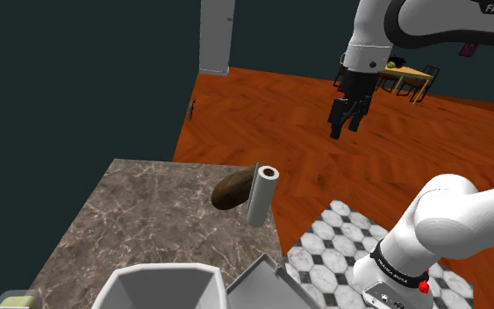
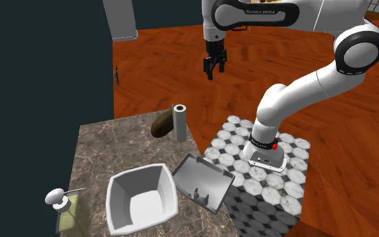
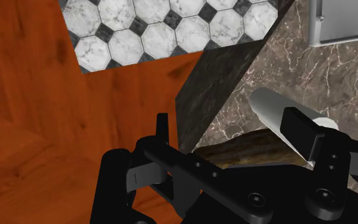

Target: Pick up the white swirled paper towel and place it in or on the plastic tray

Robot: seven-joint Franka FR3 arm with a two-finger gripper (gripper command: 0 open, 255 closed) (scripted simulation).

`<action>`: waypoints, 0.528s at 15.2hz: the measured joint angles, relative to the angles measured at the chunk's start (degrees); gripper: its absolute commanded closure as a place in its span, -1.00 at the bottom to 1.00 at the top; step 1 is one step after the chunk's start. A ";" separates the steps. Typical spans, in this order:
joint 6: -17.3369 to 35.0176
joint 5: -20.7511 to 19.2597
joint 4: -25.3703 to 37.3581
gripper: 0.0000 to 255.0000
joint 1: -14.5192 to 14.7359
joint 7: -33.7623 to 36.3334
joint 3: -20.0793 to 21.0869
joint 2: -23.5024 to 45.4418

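The white paper towel roll [image 1: 261,195] [image 2: 179,122] stands upright near the marble counter's edge, pale grey in the wrist view [image 3: 273,111]. The grey tray [image 1: 262,281] [image 2: 201,178] [image 3: 346,22] lies tilted at the counter's edge next to the stand, some way from the roll. My black gripper [image 1: 343,123] [image 2: 213,71] [image 3: 231,130] hangs open high over the wooden floor, beyond the counter's edge and apart from the roll. Nothing is between its fingers.
A brown lumpy object [image 1: 232,189] [image 2: 161,125] [image 3: 247,147] lies right beside the roll. A white bin [image 1: 161,285] [image 2: 141,198] sits next to the tray. A soap dispenser [image 2: 58,198] stands at the counter's corner. The stand's top [image 2: 262,182] is tiled.
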 measured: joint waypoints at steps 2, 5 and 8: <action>0.56 0.33 -0.34 -1.00 0.15 0.59 0.53 0.30; 3.61 1.92 -0.01 -1.00 0.84 3.69 3.30 4.00; 7.42 3.77 -0.35 -1.00 1.77 7.67 6.80 7.83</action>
